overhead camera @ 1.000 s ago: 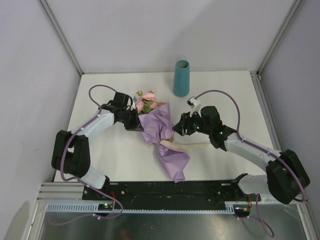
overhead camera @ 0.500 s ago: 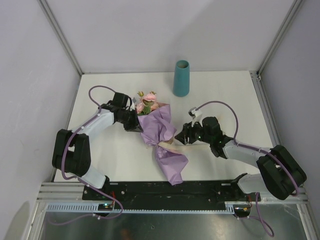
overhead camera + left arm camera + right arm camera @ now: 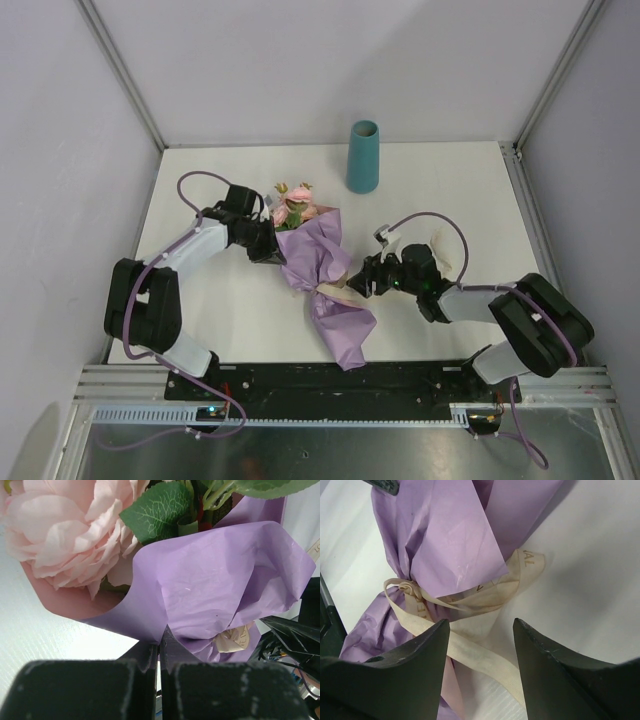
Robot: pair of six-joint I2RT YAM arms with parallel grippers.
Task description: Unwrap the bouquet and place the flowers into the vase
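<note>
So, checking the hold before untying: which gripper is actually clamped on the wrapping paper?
The left gripper: it is shut on the edge of the lilac paper, while the right gripper stands open over the cream ribbon.

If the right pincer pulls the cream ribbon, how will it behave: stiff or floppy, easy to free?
The ribbon looks thin and lies in loose curves, so it is probably floppy and light. It is knotted around the crinkled paper, so pulling may drag the bouquet unless the left pincer holds firm.

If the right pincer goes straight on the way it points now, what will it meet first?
Probably the cream ribbon, lying just ahead of the open right pincer; behind it, the bouquet. Depth is uncertain.
</note>
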